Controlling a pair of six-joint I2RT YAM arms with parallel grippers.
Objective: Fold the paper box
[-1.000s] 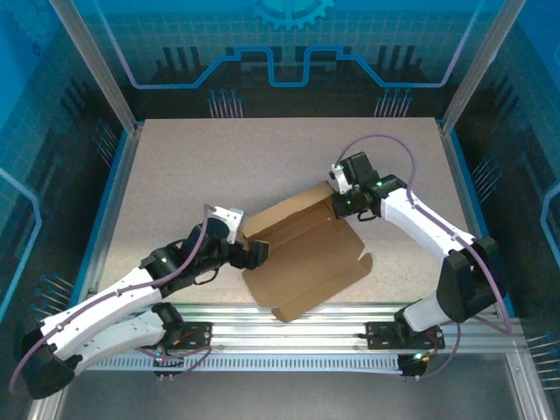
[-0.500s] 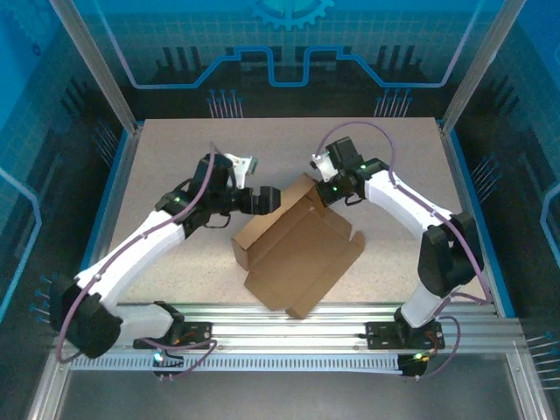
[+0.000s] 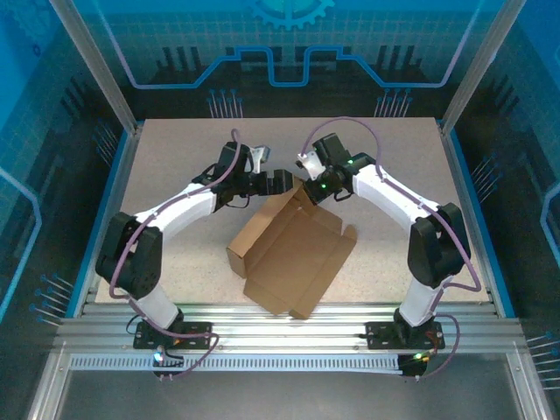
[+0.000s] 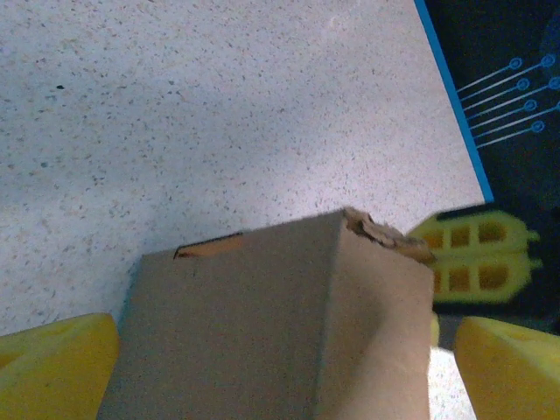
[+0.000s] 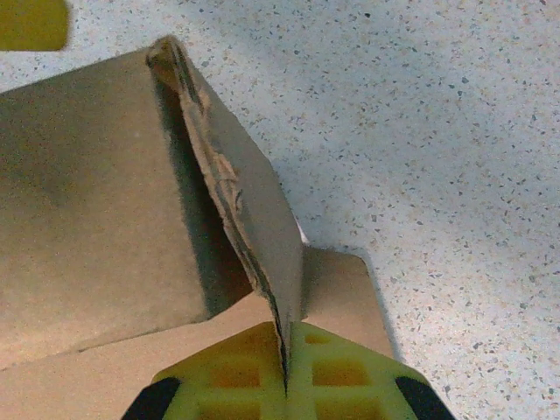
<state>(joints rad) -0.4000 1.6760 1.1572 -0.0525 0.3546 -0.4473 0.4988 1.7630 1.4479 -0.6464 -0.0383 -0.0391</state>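
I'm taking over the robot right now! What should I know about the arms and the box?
Left gripper: open, jaws either side of the raised far corner of the paper box, not closed on it.
Right gripper: shut, pinching a flap edge at that corner.
Box: middle of the table, mostly opened out.
Done: far end lifted up.
Left: fold the other walls and flaps, then close it.

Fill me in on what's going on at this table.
Two robot arms are folding a brown cardboard box that lies partly formed on the table. The right gripper is shut on a raised flap at the box's far end, holding it upright. The left gripper is open, with its fingers on either side of that same far corner, not clamped on it.
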